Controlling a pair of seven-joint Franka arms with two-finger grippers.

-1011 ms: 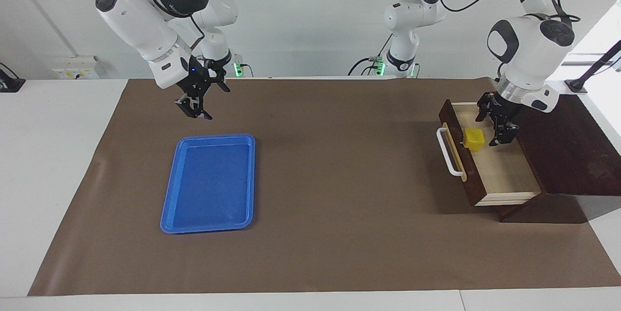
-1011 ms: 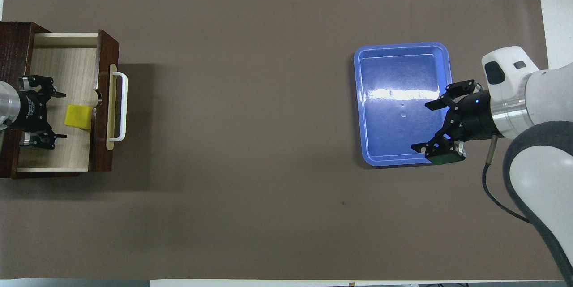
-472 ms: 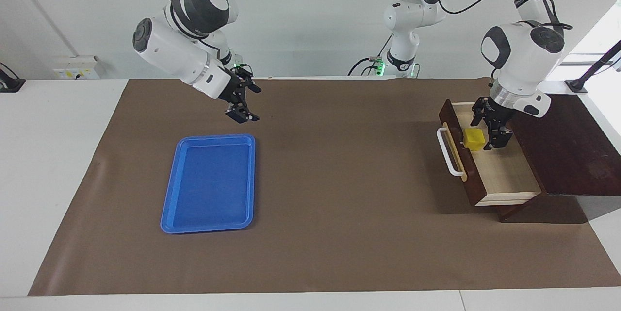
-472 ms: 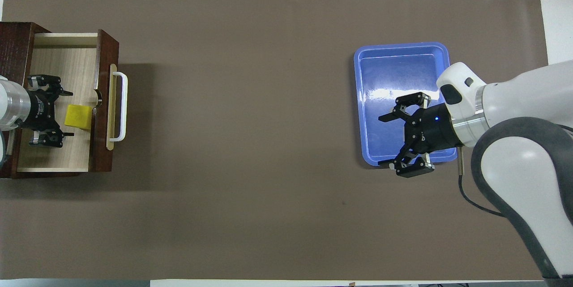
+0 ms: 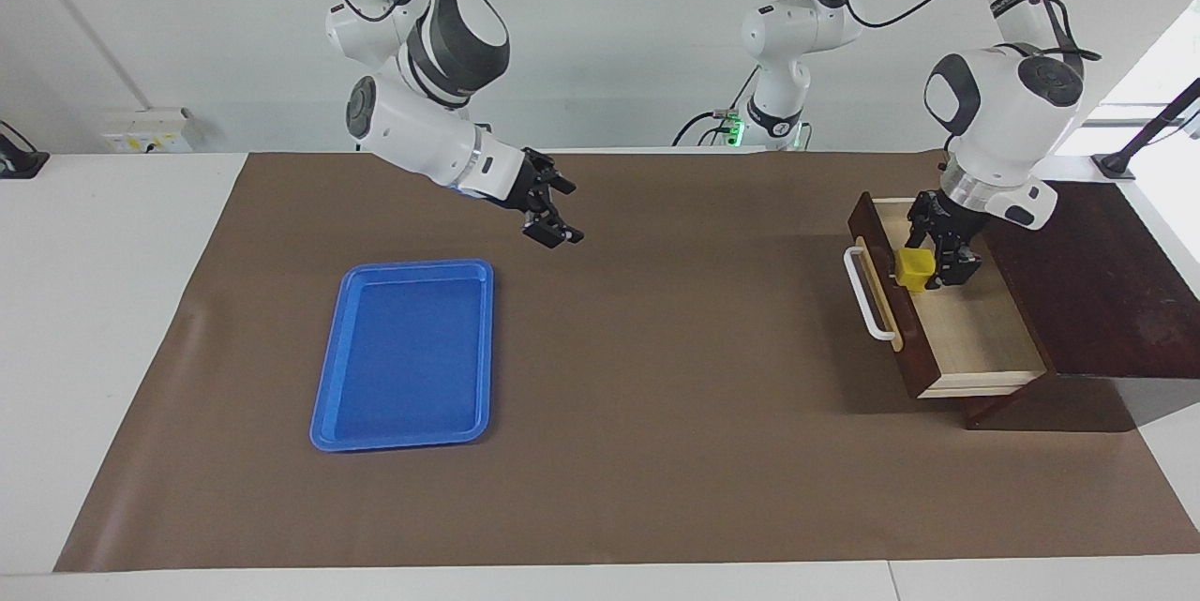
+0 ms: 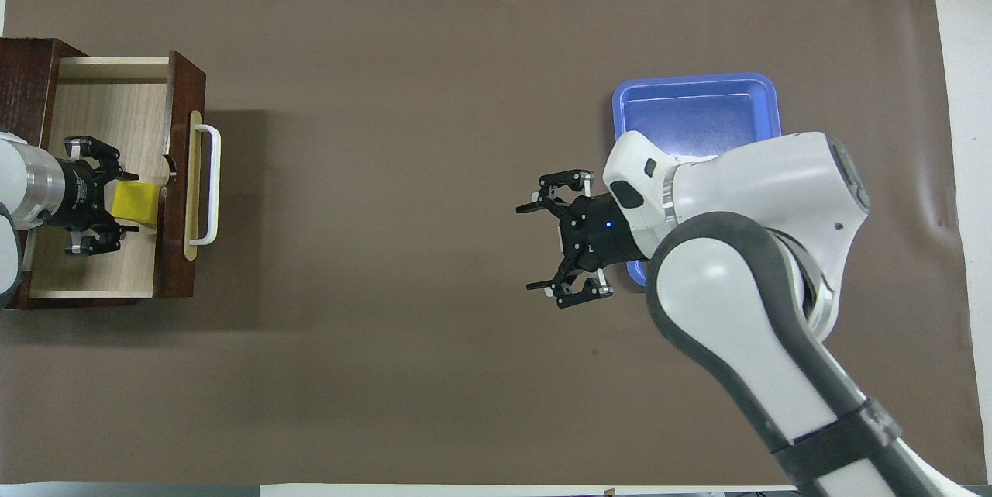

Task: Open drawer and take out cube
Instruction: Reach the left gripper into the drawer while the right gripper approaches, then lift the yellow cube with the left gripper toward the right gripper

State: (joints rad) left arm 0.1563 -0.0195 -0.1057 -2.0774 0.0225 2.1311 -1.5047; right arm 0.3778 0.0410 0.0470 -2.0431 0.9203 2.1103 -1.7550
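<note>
The drawer (image 5: 975,329) is pulled out of its dark wooden box (image 5: 1097,292) at the left arm's end of the table, white handle (image 5: 867,301) facing the middle. The yellow cube (image 5: 914,270) sits on the pale floor inside, close to the drawer front. My left gripper (image 5: 937,254) is down in the drawer, open, with a finger on each side of the cube. In the overhead view the cube (image 6: 141,201) lies between that gripper's (image 6: 128,202) fingertips. My right gripper (image 5: 553,217) is open and empty, in the air over the brown mat beside the tray.
A flat blue tray (image 5: 408,437) lies on the mat toward the right arm's end; the right arm covers part of it in the overhead view (image 6: 697,80). A brown mat (image 5: 656,395) covers the table between tray and drawer.
My left gripper moved toward the drawer front and narrowed its fingers around the cube. My right arm swung from over the tray's edge toward the middle of the table.
</note>
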